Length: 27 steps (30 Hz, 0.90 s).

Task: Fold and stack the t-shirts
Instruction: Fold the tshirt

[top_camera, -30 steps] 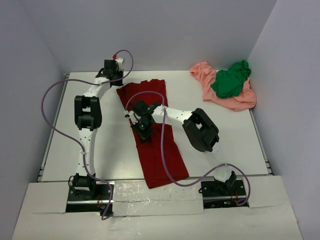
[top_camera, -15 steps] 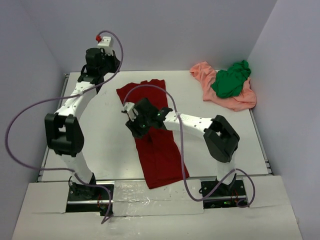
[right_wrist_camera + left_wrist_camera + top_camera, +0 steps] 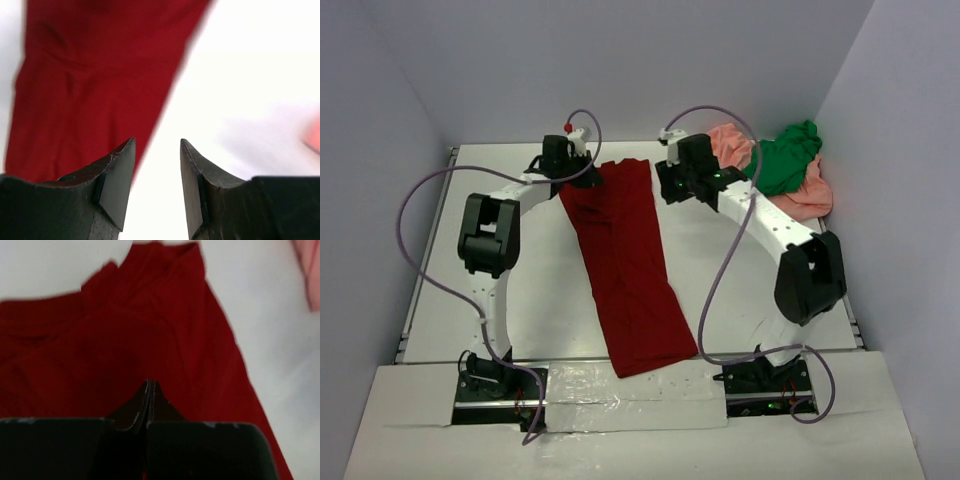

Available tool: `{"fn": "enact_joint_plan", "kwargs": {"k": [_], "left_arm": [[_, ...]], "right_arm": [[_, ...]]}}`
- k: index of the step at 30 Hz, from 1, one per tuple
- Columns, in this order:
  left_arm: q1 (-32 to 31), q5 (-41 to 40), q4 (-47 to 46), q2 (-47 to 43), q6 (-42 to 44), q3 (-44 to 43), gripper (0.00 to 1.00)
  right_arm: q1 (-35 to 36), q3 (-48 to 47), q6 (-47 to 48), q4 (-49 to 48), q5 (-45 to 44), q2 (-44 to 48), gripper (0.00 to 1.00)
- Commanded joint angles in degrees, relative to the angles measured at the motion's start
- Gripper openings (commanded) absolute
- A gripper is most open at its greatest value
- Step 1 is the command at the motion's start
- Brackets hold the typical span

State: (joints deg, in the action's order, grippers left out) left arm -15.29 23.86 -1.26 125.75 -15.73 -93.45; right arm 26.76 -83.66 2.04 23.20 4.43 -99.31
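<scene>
Left gripper (image 3: pixel 150 386) is shut tight, its two fingers pressed together with only a thin line between them, and it sits low over the far left corner of the dark red t-shirt (image 3: pixel 625 270); whether any cloth is caught in the tips cannot be told. From above, this shirt lies flat as a long narrow strip on the white desk (image 3: pixel 540 300). It runs from about 12 o'clock, between the two grippers, down to about 6 o'clock near the arm bases, leaning slightly toward 5 o'clock at its near end. The right gripper (image 3: pixel 157 141) is partly open with nothing between its fingers. Its wrist view shows it over bare desk just beside the red shirt's right edge, at the far end of the strip. The green t-shirt (image 3: pixel 782 160) is crumpled on top of the pink t-shirt (image 3: pixel 800 200). Both form a loose heap at about 2 o'clock in the far right corner, well apart from the red one. A blurred bit of pink shows at the right edge of each wrist view.
</scene>
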Motion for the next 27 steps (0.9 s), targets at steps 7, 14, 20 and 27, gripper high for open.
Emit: {"fn": "enact_joint_plan", "kwargs": {"k": [7, 14, 20, 27], "left_arm": [[-1.67, 4.97, 5.57, 4.06, -0.27, -9.65, 0.00], [-3.87, 7.26, 10.03, 8.98, -0.37, -14.83, 0.00], [-5.28, 0.15, 21.09, 13.98, 1.57, -21.59, 0.00], [-5.45, -5.39, 26.56, 15.13, 1.75, -23.88, 0.00]], "right_arm": [[-4.17, 1.83, -0.37, 1.50, 1.19, 10.53, 0.50], [-5.23, 1.57, -0.55, 1.67, 1.29, 10.01, 0.50], [-6.46, 1.22, -0.90, 2.02, 2.51, 11.24, 0.50], [-7.78, 1.13, -1.43, 2.29, 3.66, 12.47, 0.51]]}}
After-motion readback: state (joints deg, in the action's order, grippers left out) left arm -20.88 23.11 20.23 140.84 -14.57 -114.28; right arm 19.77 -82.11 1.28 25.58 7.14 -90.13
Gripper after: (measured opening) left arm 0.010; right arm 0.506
